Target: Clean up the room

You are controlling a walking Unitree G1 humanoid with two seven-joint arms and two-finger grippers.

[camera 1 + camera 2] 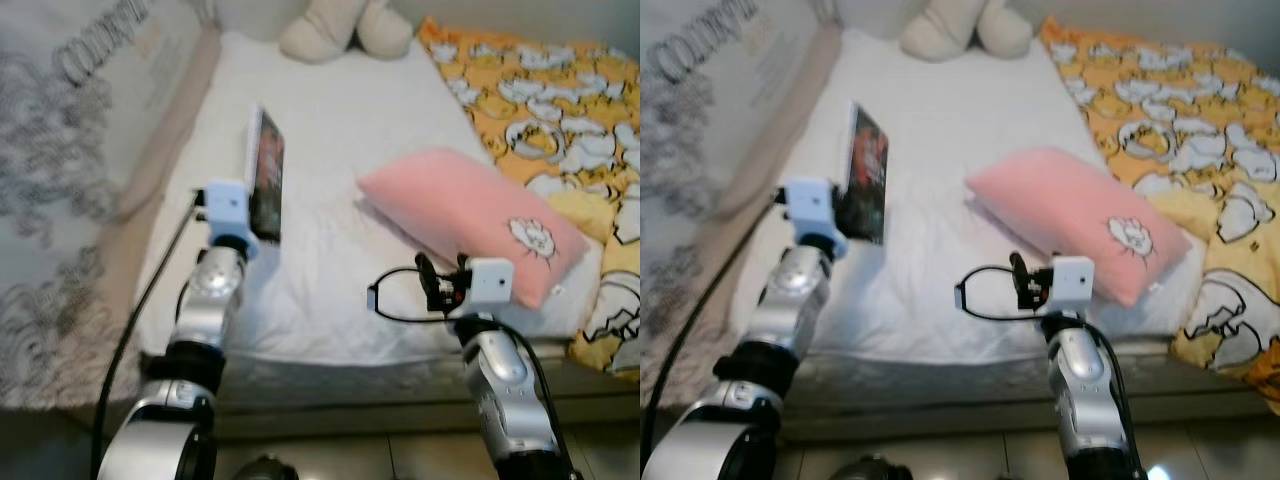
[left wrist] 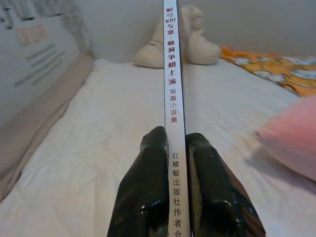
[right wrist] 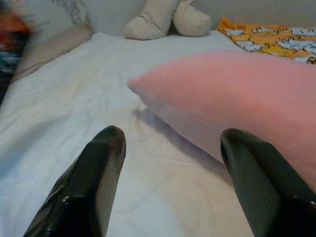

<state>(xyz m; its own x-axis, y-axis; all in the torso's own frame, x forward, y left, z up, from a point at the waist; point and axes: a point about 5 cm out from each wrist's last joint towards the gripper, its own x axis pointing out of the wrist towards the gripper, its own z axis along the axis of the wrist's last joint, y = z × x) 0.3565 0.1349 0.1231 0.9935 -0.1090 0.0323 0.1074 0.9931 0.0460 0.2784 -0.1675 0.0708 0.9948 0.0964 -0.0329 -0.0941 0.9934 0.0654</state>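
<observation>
While the robot stood at the foot of the bed (image 1: 330, 310), I logged the scene from largest item down. White sheet covered most of the mattress; a grey patterned hanging ran along the robot's left side. An orange quilt (image 1: 560, 90) with a white print lay bunched along the right edge, likely pushed aside, so I judged it as part of the tidying left to do. A pink pillow (image 1: 470, 215) lay at an angle across the right half of the sheet, one end resting on the quilt. A cream plush toy (image 1: 345, 25) sat against the far wall.

My left gripper (image 2: 176, 143) was raised above the left part of the sheet, fingers clamped on the spine edge of a book (image 1: 266, 175). The book stood upright, on edge, clear of the sheet. I judged the edge grip suited a thin volume: the fingers pinch both covers and keep it from flopping open.

My right gripper (image 3: 170, 148) hovered low over the sheet just beside the pillow's near end, fingers spread wide and holding nothing. The spread suggested the pillow as the next pick, though soft bulk may slip from two narrow fingers.
</observation>
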